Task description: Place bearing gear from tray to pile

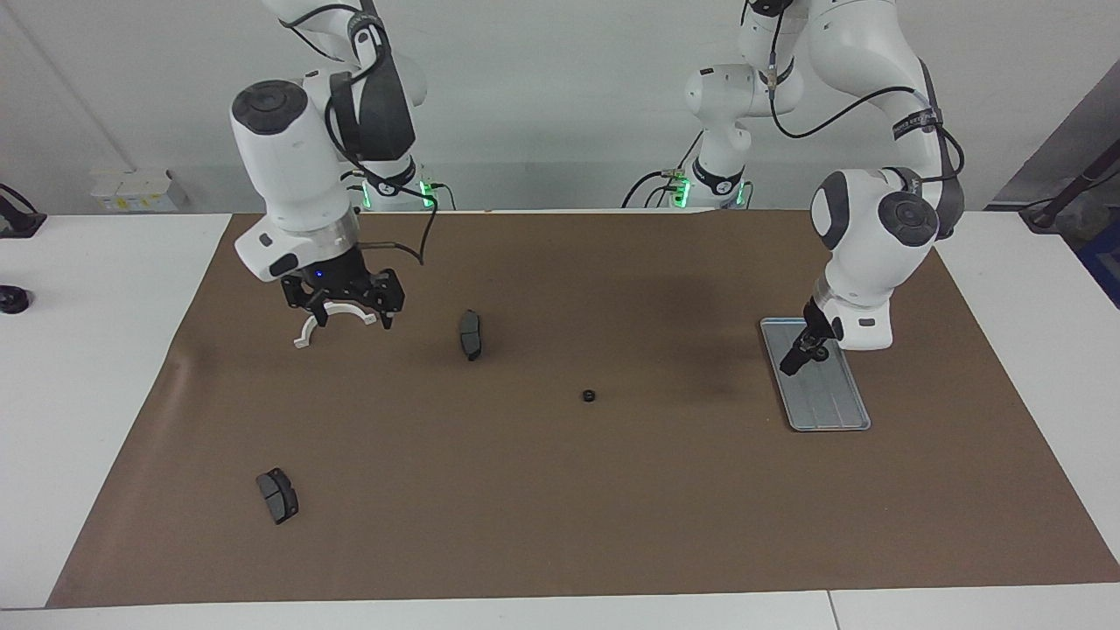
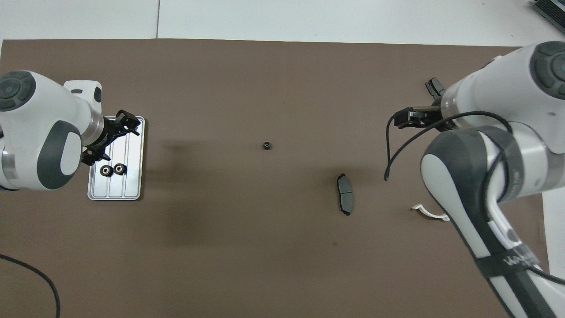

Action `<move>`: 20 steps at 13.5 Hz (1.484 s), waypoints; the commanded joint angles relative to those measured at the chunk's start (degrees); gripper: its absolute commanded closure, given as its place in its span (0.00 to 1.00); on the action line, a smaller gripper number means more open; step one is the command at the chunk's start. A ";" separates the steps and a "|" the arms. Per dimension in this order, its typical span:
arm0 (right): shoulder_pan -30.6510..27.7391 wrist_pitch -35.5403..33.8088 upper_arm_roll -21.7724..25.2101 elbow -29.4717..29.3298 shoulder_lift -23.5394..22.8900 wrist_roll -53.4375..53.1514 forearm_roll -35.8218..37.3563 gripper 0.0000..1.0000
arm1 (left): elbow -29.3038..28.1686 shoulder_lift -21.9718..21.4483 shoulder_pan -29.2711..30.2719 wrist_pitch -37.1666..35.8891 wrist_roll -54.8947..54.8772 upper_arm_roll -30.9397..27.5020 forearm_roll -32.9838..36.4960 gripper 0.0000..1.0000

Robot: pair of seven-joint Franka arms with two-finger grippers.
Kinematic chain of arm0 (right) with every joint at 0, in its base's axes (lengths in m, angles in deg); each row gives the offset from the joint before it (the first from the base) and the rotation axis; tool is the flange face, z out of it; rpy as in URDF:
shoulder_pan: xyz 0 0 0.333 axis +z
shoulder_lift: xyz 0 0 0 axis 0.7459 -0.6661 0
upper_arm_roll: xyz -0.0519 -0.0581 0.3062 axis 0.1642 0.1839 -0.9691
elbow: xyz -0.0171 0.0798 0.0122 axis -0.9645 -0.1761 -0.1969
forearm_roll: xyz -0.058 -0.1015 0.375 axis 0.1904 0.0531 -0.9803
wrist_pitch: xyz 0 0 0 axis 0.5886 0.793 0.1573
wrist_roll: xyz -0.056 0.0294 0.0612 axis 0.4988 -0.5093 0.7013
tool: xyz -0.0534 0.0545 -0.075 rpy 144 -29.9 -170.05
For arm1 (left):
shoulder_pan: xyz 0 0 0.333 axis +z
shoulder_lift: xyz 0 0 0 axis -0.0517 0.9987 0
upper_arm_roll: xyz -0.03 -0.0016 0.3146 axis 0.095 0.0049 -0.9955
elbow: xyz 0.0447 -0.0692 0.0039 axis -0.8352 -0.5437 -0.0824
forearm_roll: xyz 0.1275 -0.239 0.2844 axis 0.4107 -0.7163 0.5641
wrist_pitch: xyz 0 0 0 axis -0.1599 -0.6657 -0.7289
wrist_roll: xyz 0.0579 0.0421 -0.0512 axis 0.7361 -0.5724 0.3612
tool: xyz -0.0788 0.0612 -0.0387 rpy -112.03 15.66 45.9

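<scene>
The silver tray (image 1: pixel 831 407) (image 2: pixel 132 185) lies at the left arm's end of the mat. Two black bearing gears (image 2: pixel 106 170) (image 2: pixel 119 168) sit in its end nearer the robots; one gear (image 1: pixel 821 353) shows in the facing view. My left gripper (image 1: pixel 794 363) (image 2: pixel 111 140) hangs low over the tray, beside the gears. The pile is scattered: a small black gear (image 1: pixel 589 395) (image 2: pixel 266 145), a brake pad (image 1: pixel 471 334) (image 2: pixel 344 194), a second pad (image 1: pixel 277 495), and a white half-ring bracket (image 1: pixel 306 335) (image 2: pixel 430 214). My right gripper (image 1: pixel 353 317) (image 2: pixel 423 110) is open over the bare mat.
A brown mat (image 1: pixel 560 525) covers the white table. A small dark object (image 1: pixel 13 300) sits on the white table past the right arm's end of the mat. A black cable (image 2: pixel 31 274) hangs from the left arm.
</scene>
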 commanded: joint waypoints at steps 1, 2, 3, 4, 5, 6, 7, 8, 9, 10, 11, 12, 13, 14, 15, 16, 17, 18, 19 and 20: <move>3.18 4.89 0.10 -4.71 -7.00 -5.17 0.18 0.00 | -13.04 -6.71 3.10 8.33 1.02 0.48 -0.84 0.00; 4.67 5.42 0.10 -6.03 -8.67 -7.01 0.35 0.00 | -13.93 -6.98 3.89 8.33 3.99 0.48 -0.84 0.00; 6.51 6.13 0.10 -7.26 -10.69 -9.72 0.96 0.00 | -14.03 -7.07 4.25 8.33 6.72 0.48 -0.84 0.00; 8.97 7.96 0.10 -9.10 -13.15 -12.01 0.97 0.00 | -14.73 -7.07 4.34 8.94 8.83 0.48 -0.84 0.00; 10.30 9.89 0.10 -10.42 -14.74 -13.17 0.97 0.00 | -15.86 -6.89 4.77 11.91 10.51 0.48 -0.84 0.15; 11.44 10.17 0.10 -11.04 -15.80 -13.61 1.06 0.00 | -17.27 -6.63 4.78 15.85 13.39 0.48 -0.84 0.22; 13.11 10.61 0.10 -13.40 -18.25 -14.84 1.14 0.00 | -17.46 -6.02 4.78 17.89 15.51 0.48 -0.84 0.27; 14.78 10.70 0.18 -18.03 -22.36 -17.11 1.32 0.00 | -17.37 -5.49 4.78 18.26 15.62 0.48 -0.67 0.28; 15.84 10.53 0.18 -22.43 -26.14 -19.40 2.19 0.00 | -17.20 -4.88 4.95 18.79 15.62 0.48 -0.41 0.28; 16.11 11.05 0.10 -24.04 -28.01 -20.46 3.24 0.00 | -17.19 -4.61 5.13 19.58 15.62 0.48 -0.32 0.29; 16.63 12.01 0.10 -24.32 -28.72 -20.56 3.43 0.00 | -17.28 -4.17 5.04 19.85 15.71 0.48 -0.31 0.32; 17.86 13.76 0.10 -24.32 -29.51 -20.82 3.43 0.00 | -17.37 -3.73 5.04 19.94 15.80 0.48 -0.31 0.36; 19.00 15.08 0.10 -24.41 -30.74 -21.44 3.52 0.00 | -17.37 -3.73 5.04 19.94 15.97 0.40 -0.31 0.42; 19.80 16.32 0.10 -24.41 -31.45 -22.14 3.52 0.00 | -17.28 -3.64 5.04 20.02 15.97 0.40 -0.31 0.42; 20.67 16.68 0.10 -24.50 -31.89 -22.41 3.43 0.00 | -17.37 -3.38 5.04 20.81 15.97 0.40 -0.31 0.42; 21.29 16.77 0.01 -24.50 -31.98 -22.41 3.43 0.00 | -17.37 -3.12 5.04 21.16 16.06 0.40 -0.31 0.42; 22.17 16.77 0.01 -24.41 -31.90 -22.67 3.08 0.00 | -17.37 -2.68 5.04 21.25 16.06 0.40 -0.31 0.42; 22.87 16.77 0.01 -24.32 -31.81 -22.93 2.73 0.00 | -17.37 -2.59 5.04 21.52 16.06 0.40 -0.31 0.42; 22.88 16.85 0.01 -24.32 -31.63 -22.94 2.64 0.00 | -17.37 -2.41 5.04 21.95 16.06 0.40 -0.31 0.42; 22.88 16.94 0.01 -23.89 -31.37 -22.85 2.46 0.00 | -17.37 -2.24 5.04 22.04 16.06 0.40 -0.31 0.42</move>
